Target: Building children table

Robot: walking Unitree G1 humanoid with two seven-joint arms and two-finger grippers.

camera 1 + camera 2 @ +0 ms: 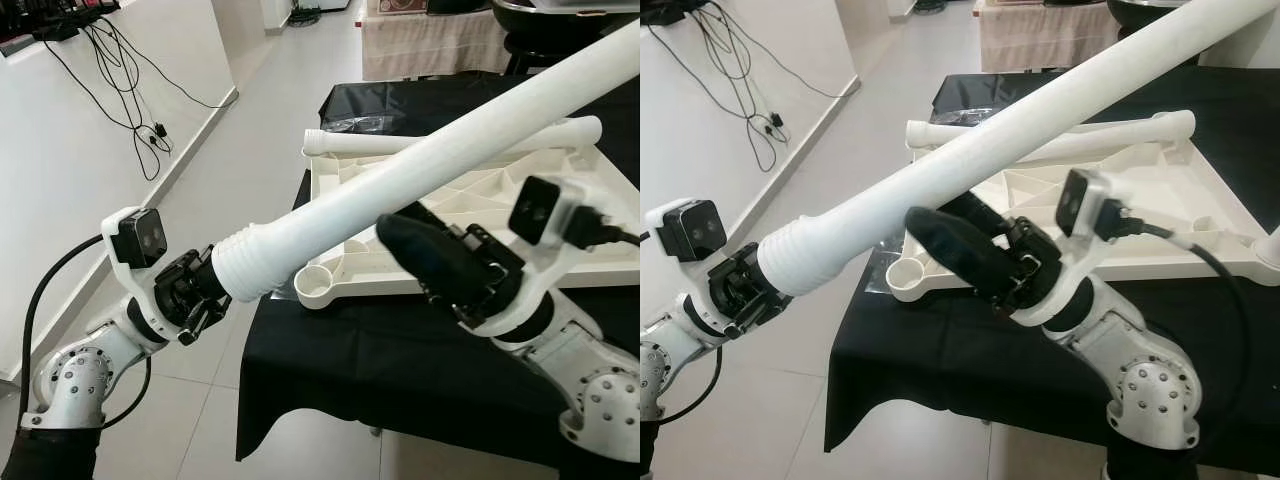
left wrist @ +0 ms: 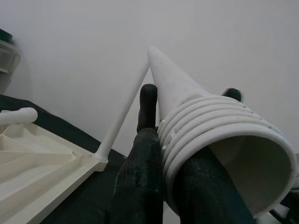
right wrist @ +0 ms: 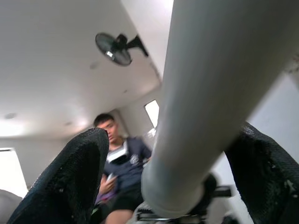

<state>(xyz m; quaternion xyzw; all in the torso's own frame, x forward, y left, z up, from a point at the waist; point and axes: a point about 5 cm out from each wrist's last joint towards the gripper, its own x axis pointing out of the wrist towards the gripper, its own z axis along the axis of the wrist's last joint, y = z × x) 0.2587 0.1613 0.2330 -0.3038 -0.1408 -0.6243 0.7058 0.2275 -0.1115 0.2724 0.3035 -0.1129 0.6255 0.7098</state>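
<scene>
A long white table leg (image 1: 450, 150) runs slantwise across the scene, above the upturned white tabletop (image 1: 470, 200). My left gripper (image 1: 205, 295) is shut on its ribbed, threaded end (image 1: 245, 262), out over the floor left of the table. My right gripper (image 1: 960, 245) is open around the middle of the leg. In the right wrist view the leg (image 3: 210, 93) lies against one finger (image 3: 268, 172) with a gap to the other. A second leg (image 1: 400, 143) lies across the tabletop's far edge. A third leg (image 2: 124, 116) stands in a corner of the tabletop.
The tabletop rests on a table under a black cloth (image 1: 380, 360), with an empty round socket (image 1: 318, 285) at its near-left corner. Cables (image 1: 120, 70) hang down the white wall at left. A seated person (image 3: 119, 158) and a ceiling fan (image 3: 117, 46) are visible.
</scene>
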